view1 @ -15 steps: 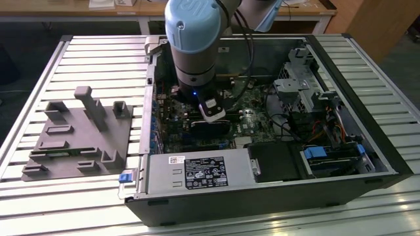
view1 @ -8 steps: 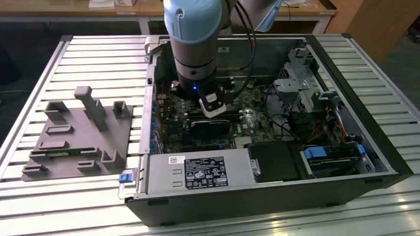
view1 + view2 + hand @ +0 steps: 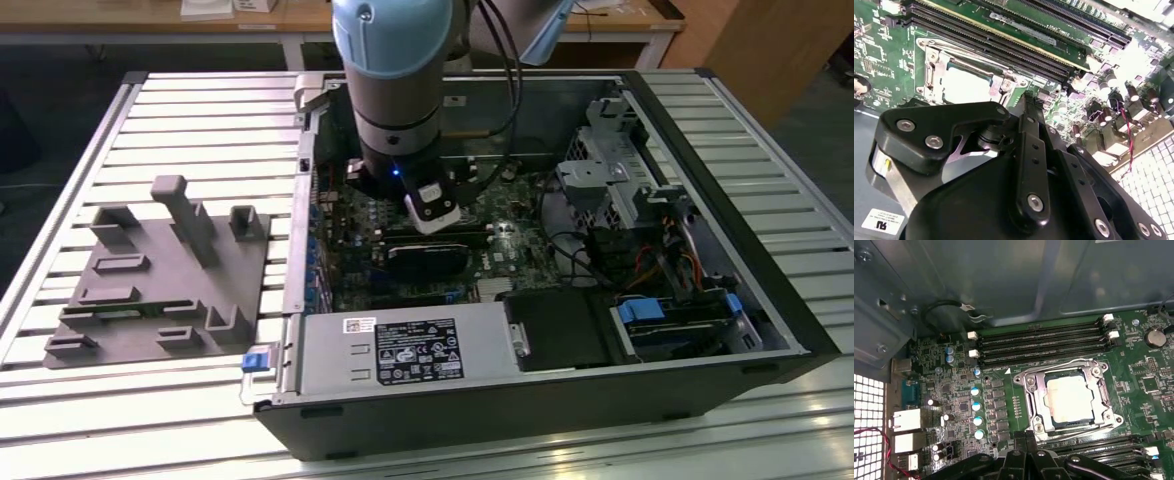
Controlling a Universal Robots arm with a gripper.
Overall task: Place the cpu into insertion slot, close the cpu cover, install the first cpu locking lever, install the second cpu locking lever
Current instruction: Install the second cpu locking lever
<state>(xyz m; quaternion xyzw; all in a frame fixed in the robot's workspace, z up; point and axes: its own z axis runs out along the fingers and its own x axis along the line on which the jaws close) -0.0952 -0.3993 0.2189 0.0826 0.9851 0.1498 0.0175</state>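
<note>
Item one: your arm (image 3: 394, 90) reaches down into the open computer case (image 3: 694, 330), which lies on its side on the slatted counter (image 3: 200, 110).

Item two: the gripper (image 3: 1026, 437) hangs just above the green motherboard (image 3: 1149, 385), close beside the insertion slot (image 3: 1069, 399). In both wrist views its black linkage ends in fingers (image 3: 1026, 107) that look pressed together with nothing between them.

Item three: the cpu (image 3: 1070, 397) sits flat in the slot, its pale metal top showing through the square cut-out.

Item four: the cpu cover (image 3: 1101, 397) lies closed down over the chip, framing it in silvery metal. You cannot tell from these views whether the locking levers are latched.

Item five: black memory slots (image 3: 1044, 342) run alongside the socket, with a row of blue-topped capacitors (image 3: 975, 412) nearby.

Item six: a grey moulded fixture (image 3: 160, 275) stands on the counter at the exterior view's left, close beside the case.
</note>
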